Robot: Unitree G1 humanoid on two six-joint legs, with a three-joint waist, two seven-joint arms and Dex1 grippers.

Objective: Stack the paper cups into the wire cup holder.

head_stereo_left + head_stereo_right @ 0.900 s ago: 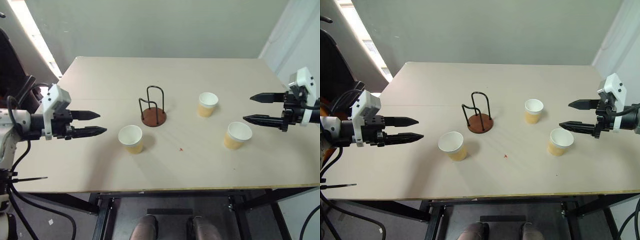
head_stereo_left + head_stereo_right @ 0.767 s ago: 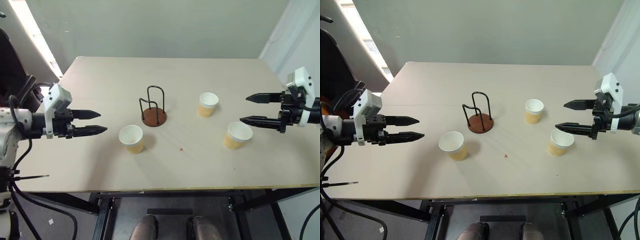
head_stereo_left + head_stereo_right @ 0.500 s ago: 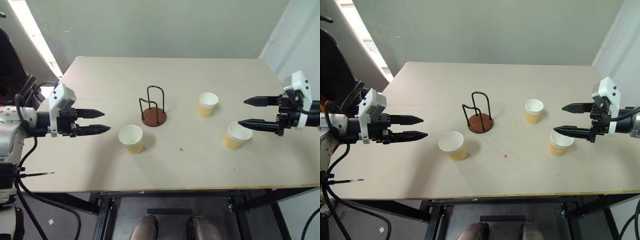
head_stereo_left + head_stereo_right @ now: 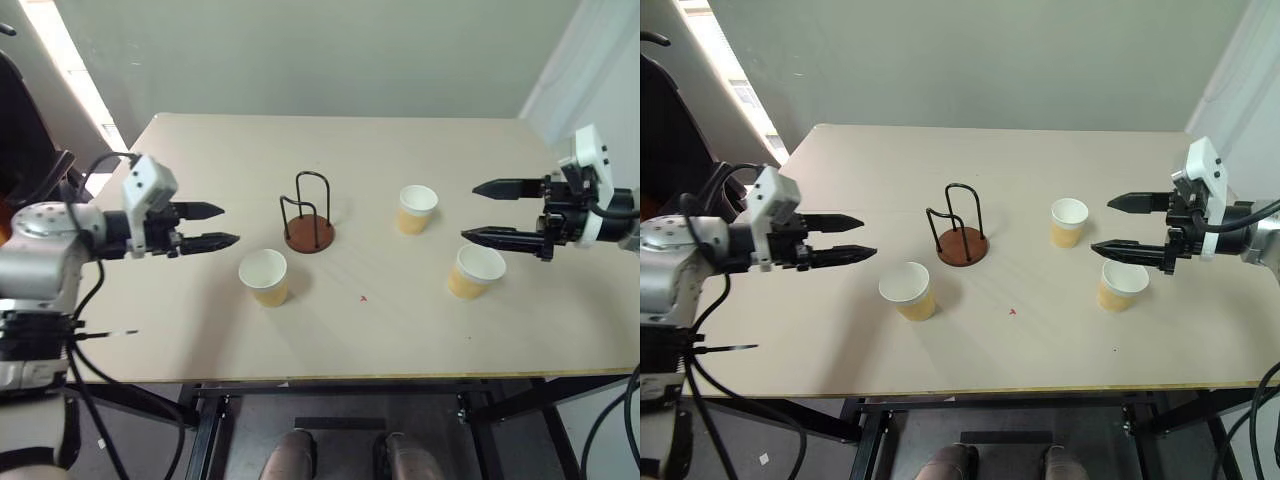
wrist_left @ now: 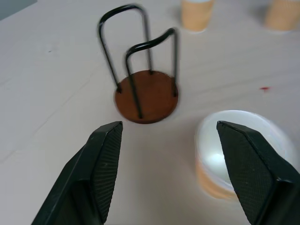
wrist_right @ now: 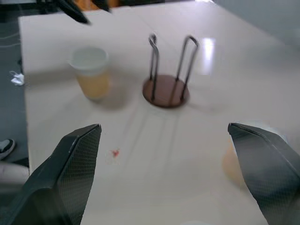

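Observation:
Three paper cups stand upright on the table: one at front left (image 4: 263,276), one right of centre (image 4: 415,208) and one at front right (image 4: 475,271). The wire cup holder (image 4: 307,225), a reddish-brown disc with two black wire loops, stands empty near the middle. My left gripper (image 4: 228,224) hovers open and empty, left of the holder and just behind-left of the front left cup (image 5: 239,154). My right gripper (image 4: 468,211) is open and empty, above the table between the two right-hand cups. In the left wrist view the holder (image 5: 147,96) lies straight ahead between the fingers.
The pale table (image 4: 330,330) ends close in front of the cups, with its right edge near my right arm. A small red speck (image 4: 363,298) lies on the surface. A grey wall stands behind the table's far edge.
My left gripper has moved right, toward the holder and the front left cup. My right gripper has moved left, to between the two right-hand cups. Cups and holder have not moved.

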